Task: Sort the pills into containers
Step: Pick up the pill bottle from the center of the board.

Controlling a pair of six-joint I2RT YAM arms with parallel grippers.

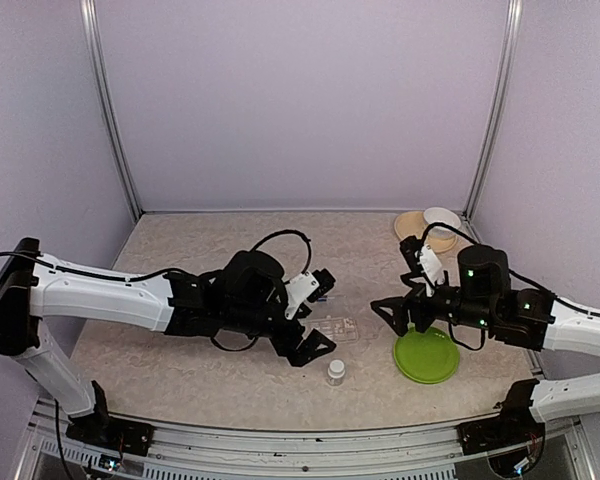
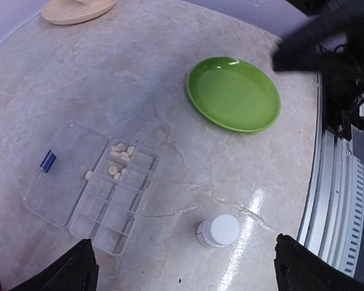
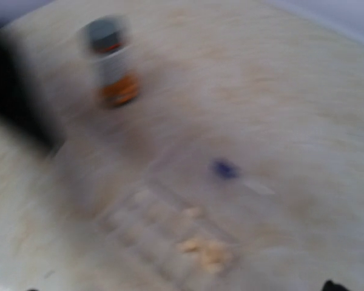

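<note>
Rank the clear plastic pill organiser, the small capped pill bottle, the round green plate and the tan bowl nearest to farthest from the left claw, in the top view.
1. Clear plastic pill organiser, right beside the left claw.
2. Small capped pill bottle, just toward the near edge.
3. Round green plate, off to the right.
4. Tan bowl, far right corner.

A flat clear plastic pill organiser [image 2: 112, 213] lay open on the tabletop [image 2: 170, 73], small pale pills [image 2: 113, 170] in several end compartments.
</note>
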